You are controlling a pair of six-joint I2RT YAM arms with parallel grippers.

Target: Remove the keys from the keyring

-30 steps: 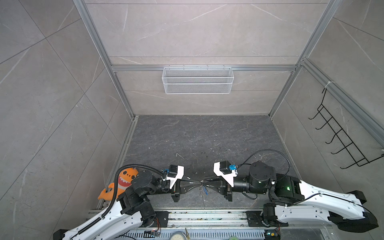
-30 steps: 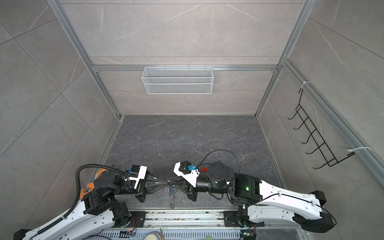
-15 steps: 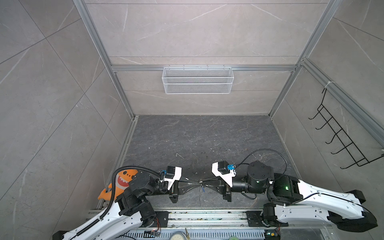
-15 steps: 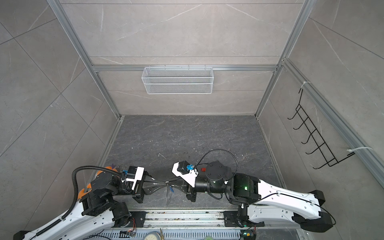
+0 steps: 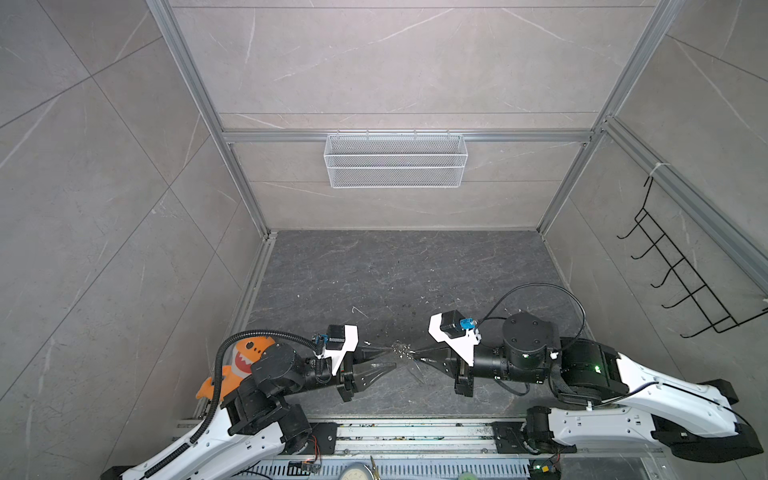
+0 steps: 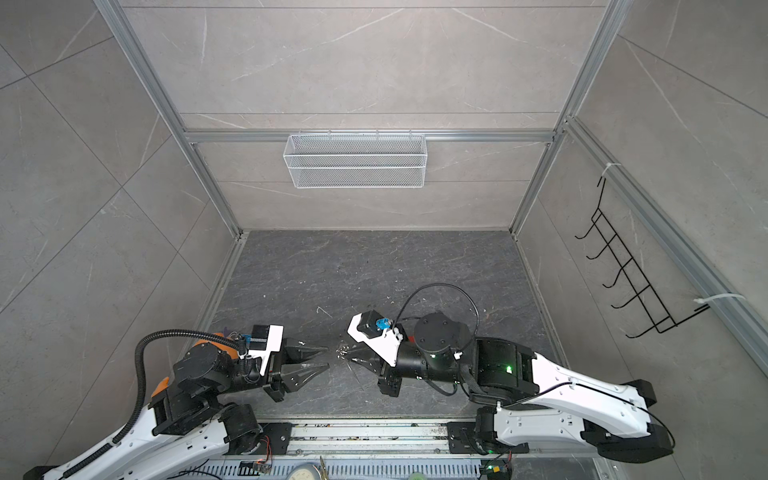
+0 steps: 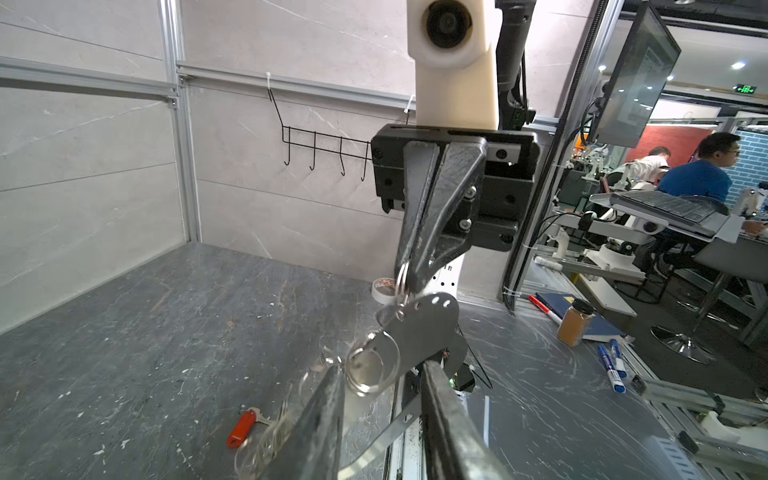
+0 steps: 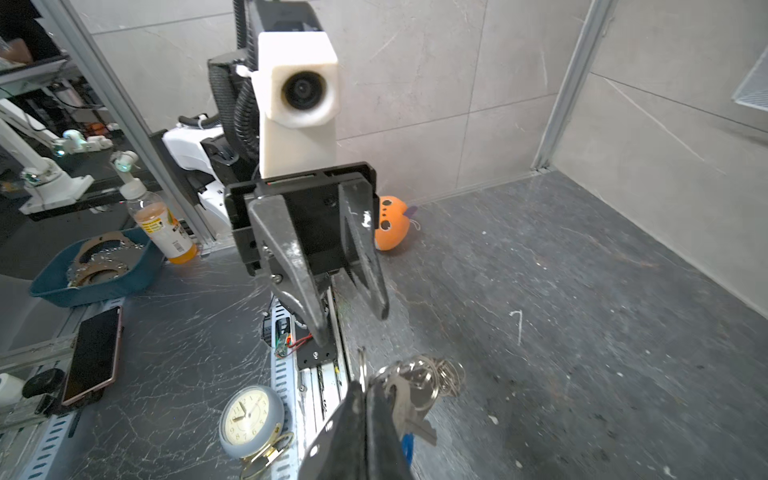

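Around the work spot: orange plush toy [image 5: 245, 357] on table [image 5: 415, 270] by L arm, against side wall; white wire basket [image 5: 395, 160] up on back wall; black hook rack [image 5: 681, 286] on R wall. Beyond front edge, in R wrist view: clock [image 8: 251, 419], phone [image 8: 93, 357], drink bottle [image 8: 162, 230], blue tray [image 8: 99, 270]. All well apart from where the grippers meet.

L gripper [image 5: 392, 358] high over front-centre of table, jaws parted, pinching nothing. R gripper [image 5: 412, 357] tip-to-tip opposite, clamped tight on a split ring of keyring [image 7: 419, 328]. Grey plate dangling under that ring, off the table, in line w/ the gap btw L fingers [image 7: 320, 415] in L wrist view. Red-tag key [image 7: 242, 428] flat on table, apart from keyring, down below R gripper. Blue-tag key [image 8: 407, 444] under the bunch of rings at R gripper tip.

Both grippers close to front edge and metal rail [image 5: 415, 432]. Wide bare table behind, toward back wall, and out to both sides; side walls well apart from the tips.

Chain [image 7: 266, 436] blurred next to L finger; cannot tell what it links to. Blue tag only a sliver, mostly behind R finger; cannot tell if on a ring or loose. In both top views bunch just a glint btw the tips, too small to sort keys from rings.
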